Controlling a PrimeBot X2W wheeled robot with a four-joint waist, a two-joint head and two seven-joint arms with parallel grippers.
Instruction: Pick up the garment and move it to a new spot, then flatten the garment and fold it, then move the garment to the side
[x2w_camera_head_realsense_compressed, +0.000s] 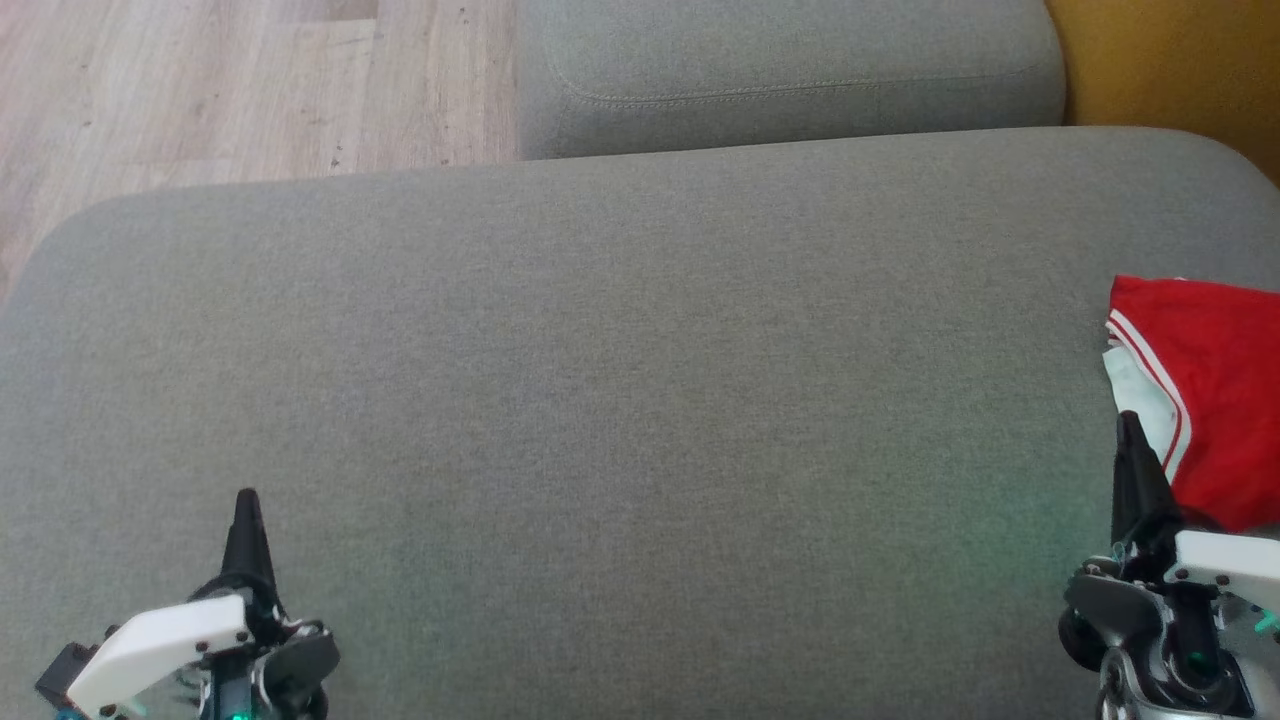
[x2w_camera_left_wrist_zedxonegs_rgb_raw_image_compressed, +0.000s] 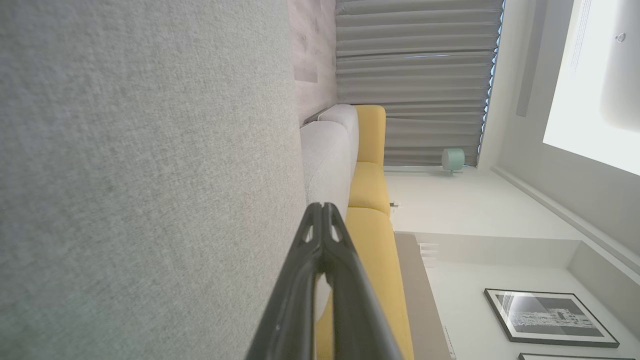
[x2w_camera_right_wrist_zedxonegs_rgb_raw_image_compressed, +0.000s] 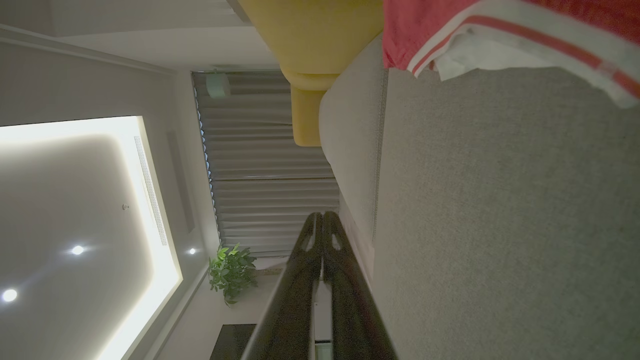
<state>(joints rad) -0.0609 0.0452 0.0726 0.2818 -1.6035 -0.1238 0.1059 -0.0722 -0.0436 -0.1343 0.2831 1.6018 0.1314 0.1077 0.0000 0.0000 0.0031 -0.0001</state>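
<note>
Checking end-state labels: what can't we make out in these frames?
- Red garment: the head view's right edge cuts it off, and the right pincer covers its lower edge, so extent and fold are unclear.
- Right wrist view: top and right edges crop it too.
- Garment type: too little shows to tell.

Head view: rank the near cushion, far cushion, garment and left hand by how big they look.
1. near cushion
2. far cushion
3. garment and left hand: about alike. The garment is cut off by the picture's edge and the hand is nearer the camera, so I won't rank them.
</note>
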